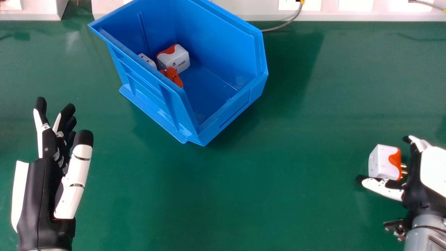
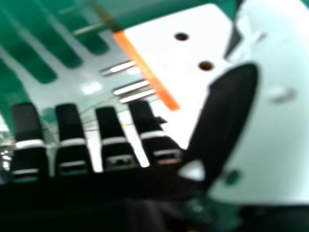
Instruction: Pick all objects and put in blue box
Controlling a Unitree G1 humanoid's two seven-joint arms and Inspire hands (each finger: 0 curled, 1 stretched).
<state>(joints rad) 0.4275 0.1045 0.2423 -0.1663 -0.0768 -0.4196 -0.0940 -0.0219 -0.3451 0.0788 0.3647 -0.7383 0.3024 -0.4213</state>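
Adapter (image 1: 383, 162) sits toward the right of the counter (image 1: 278, 181), well short of its far edge, between the thumb and loosely spread fingers of the right robot hand (image 1: 432, 170). Best to close evenly on the white body, sparing the pins (image 2: 130, 88), then lift high enough to clear the rim of the blue box (image 1: 223, 42); the left robot hand (image 1: 41, 195) sits loosely spread near the counter's left side.
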